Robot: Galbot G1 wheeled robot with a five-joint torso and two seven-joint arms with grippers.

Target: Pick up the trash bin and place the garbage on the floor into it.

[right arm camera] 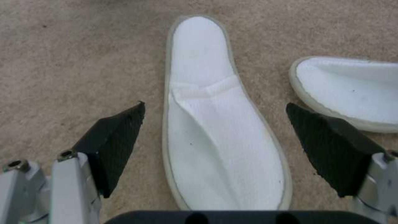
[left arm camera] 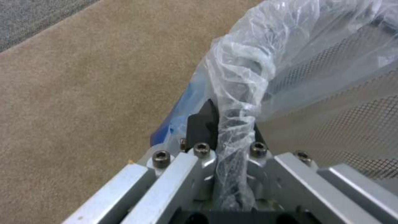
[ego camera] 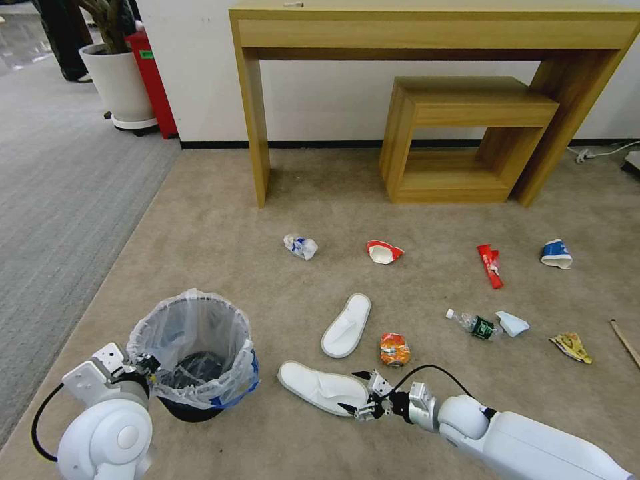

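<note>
We hold the trash bin [ego camera: 193,353] by its bagged rim, our left pincer [left arm camera: 226,130] clamped shut on it, on the beige floor [ego camera: 220,220]. Our right pincer [right arm camera: 215,140] gapes wide over the nearer slipper [right arm camera: 215,137], just right of the bin. We judge the risks so: the thin bag could slip or tear under the grip and the bin tip, and the long, floppy slipper could fold or slide out of the pincer.

Counting the garbage right of the bin: two slippers, two crushed cups [ego camera: 384,251], one red wrapper [ego camera: 491,265], one bottle [ego camera: 475,325], one orange can [ego camera: 395,349], one yellow wrapper [ego camera: 571,347], two crumpled scraps.
</note>
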